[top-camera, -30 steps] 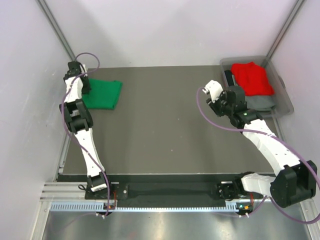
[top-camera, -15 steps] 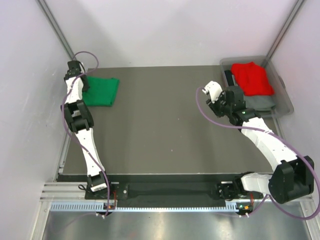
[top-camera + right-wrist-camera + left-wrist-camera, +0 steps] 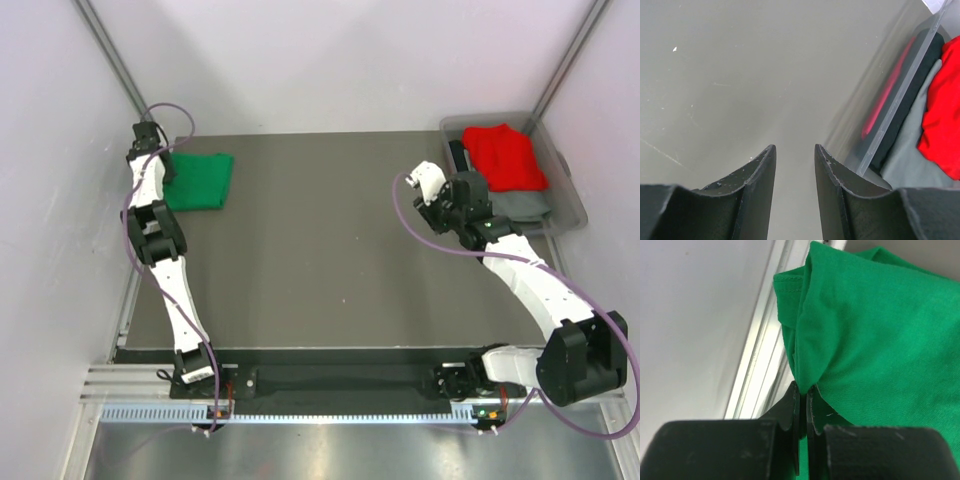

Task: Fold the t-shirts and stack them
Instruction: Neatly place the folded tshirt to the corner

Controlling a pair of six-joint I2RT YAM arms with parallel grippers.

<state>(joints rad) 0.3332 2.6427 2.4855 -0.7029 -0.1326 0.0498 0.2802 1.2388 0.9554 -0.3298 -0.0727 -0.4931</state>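
The green t-shirt (image 3: 198, 181) lies folded at the table's far left corner. My left gripper (image 3: 163, 168) is shut on its left edge; in the left wrist view the jaws (image 3: 803, 388) pinch a fold of the green cloth (image 3: 880, 335). The red t-shirt (image 3: 505, 156) lies on top of other clothes in the clear bin (image 3: 572, 200) at the far right. My right gripper (image 3: 447, 205) is open and empty, hovering over the table just left of the bin; its wrist view (image 3: 795, 150) shows the red t-shirt (image 3: 942, 120) at the right edge.
A grey garment (image 3: 521, 205) and a black one (image 3: 912, 95) lie under the red shirt in the bin. A metal rail (image 3: 755, 360) and the white wall run along the table's left edge, close to my left gripper.
My left gripper has dragged the green t-shirt left and a little toward the back, closer to the table's corner. The right arm has barely moved.
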